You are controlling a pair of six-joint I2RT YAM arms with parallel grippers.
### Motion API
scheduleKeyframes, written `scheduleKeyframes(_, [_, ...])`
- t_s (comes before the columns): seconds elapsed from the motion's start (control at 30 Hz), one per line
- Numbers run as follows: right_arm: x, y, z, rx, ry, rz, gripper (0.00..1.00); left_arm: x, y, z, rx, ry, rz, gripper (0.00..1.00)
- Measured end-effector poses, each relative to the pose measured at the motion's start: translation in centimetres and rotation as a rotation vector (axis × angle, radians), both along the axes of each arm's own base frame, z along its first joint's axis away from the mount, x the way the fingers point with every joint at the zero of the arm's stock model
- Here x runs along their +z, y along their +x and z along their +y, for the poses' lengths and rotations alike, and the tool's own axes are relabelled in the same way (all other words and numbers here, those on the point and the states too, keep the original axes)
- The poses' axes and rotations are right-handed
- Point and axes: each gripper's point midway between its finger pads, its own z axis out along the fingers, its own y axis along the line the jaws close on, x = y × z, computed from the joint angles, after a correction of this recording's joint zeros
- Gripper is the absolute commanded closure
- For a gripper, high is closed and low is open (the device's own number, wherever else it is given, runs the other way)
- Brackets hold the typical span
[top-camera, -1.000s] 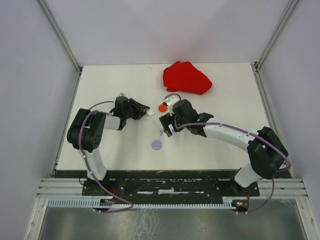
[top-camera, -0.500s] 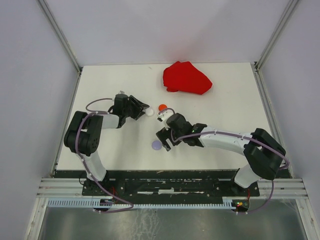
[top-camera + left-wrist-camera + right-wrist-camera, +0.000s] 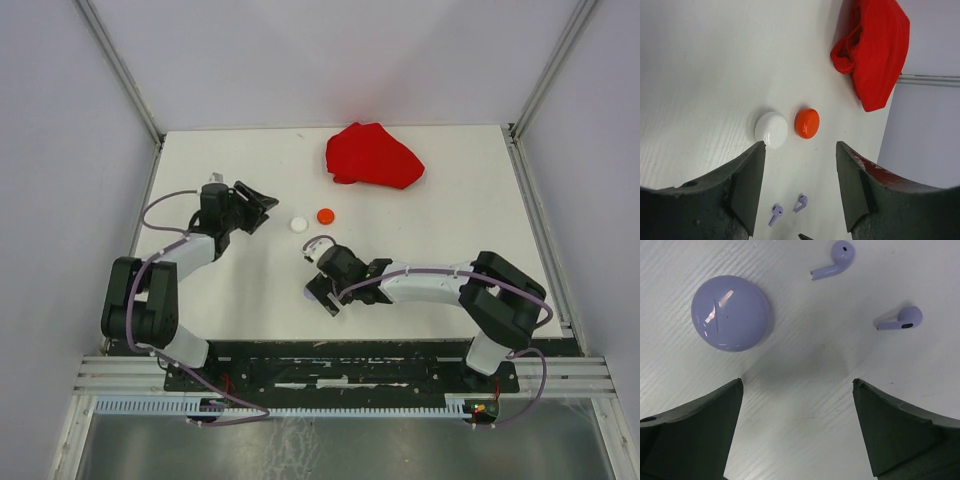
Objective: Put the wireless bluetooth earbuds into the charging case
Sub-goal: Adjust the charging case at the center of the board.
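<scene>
A closed lilac charging case [image 3: 731, 312] lies on the white table, just ahead of my right gripper's left finger. Two lilac earbuds [image 3: 835, 260] [image 3: 902, 319] lie loose beyond it, stems flat on the table. My right gripper [image 3: 797, 382] hovers low over this spot, open and holding nothing; in the top view the right gripper [image 3: 320, 296] partly hides the lilac case. My left gripper [image 3: 799, 147] is open and empty too, standing back from a white round case [image 3: 771, 129] and an orange-red round case [image 3: 807, 123]. Both lilac earbuds [image 3: 776, 214] [image 3: 801, 202] also show between its fingers.
A crumpled red cloth [image 3: 372, 155] lies at the back of the table [image 3: 450, 220]. The white case [image 3: 298, 224] and orange-red case [image 3: 325, 215] sit side by side in the middle, right of the left gripper [image 3: 262, 208]. Frame posts stand at the table's back corners.
My left gripper opened, let go of the white case and drew back to the left. My right gripper moved from beside the orange-red case toward the near edge, over the lilac case.
</scene>
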Motion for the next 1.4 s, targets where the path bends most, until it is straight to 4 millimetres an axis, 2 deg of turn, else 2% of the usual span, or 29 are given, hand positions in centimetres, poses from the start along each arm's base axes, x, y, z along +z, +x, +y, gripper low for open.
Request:
scheduleKeyframes(0.1, [-0.7, -0.1, 0.1, 0.009, -0.028, -0.007, 0.01, 1.5, -0.6, 1.7, 0.031, -0.009, -0.023, 0.34])
scheduleKeyframes(0.23, [-0.5, 0.2, 1.0, 0.028, -0.038, -0.034, 0.01, 4.3, -0.7, 3.3, 0.064, -0.021, -0.082, 0.33])
scheduleKeyframes(0.33, [-0.5, 0.5, 1.8, 0.040, -0.040, -0.047, 0.01, 6.1, -0.8, 4.2, 0.080, -0.029, -0.123, 0.33])
scheduleKeyframes(0.43, [-0.4, 0.8, 2.6, 0.044, -0.032, -0.061, 0.01, 6.9, -0.9, 4.7, 0.085, -0.035, -0.144, 0.33])
scheduleKeyframes(0.83, [0.0, 3.2, 4.5, 0.044, -0.055, -0.134, 0.01, 6.8, -1.3, 5.3, 0.082, -0.048, -0.124, 0.33])
scheduleKeyframes(1.17, [0.2, 4.4, 5.9, 0.063, -0.061, -0.166, 0.01, 6.3, -1.5, 5.9, 0.091, -0.052, -0.113, 0.33])
scheduleKeyframes(1.4, [0.2, 5.3, 6.2, 0.069, -0.060, -0.167, 0.01, 6.5, -1.6, 6.2, 0.097, -0.054, -0.116, 0.33])
